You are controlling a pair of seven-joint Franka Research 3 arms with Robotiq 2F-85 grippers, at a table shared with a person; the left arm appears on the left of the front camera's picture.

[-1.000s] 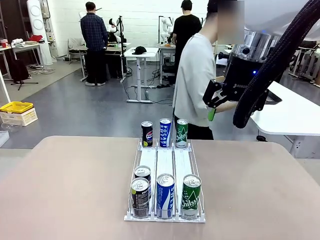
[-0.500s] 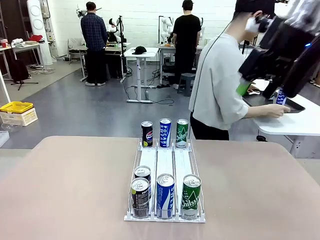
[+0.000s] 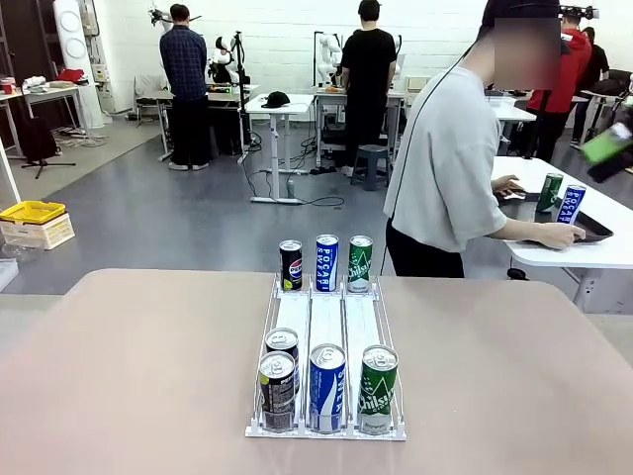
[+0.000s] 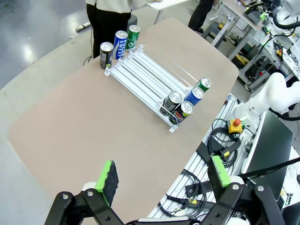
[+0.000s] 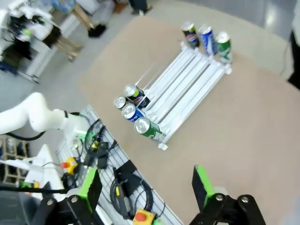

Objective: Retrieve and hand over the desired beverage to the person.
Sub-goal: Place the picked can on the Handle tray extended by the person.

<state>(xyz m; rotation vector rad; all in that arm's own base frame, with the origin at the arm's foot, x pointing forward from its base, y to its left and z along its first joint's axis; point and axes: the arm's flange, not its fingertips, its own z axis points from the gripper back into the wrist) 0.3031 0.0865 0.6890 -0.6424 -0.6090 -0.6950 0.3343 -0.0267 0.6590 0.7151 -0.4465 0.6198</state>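
Both grippers hang high, jaws wide, holding nothing.
Ahead of the left gripper (image 4: pixel 161 176) and right gripper (image 5: pixel 146 186) sits the can rack (image 4: pixel 146 77); the person (image 3: pixel 450 168) seems turned away.

Rack (image 3: pixel 326 341) sits mid-bench (image 3: pixel 129 376), three cans at its far end, four at the near end. Person (image 3: pixel 450 168) stands past the far edge, turned away.

Yellow crate (image 3: pixel 33 211) on floor
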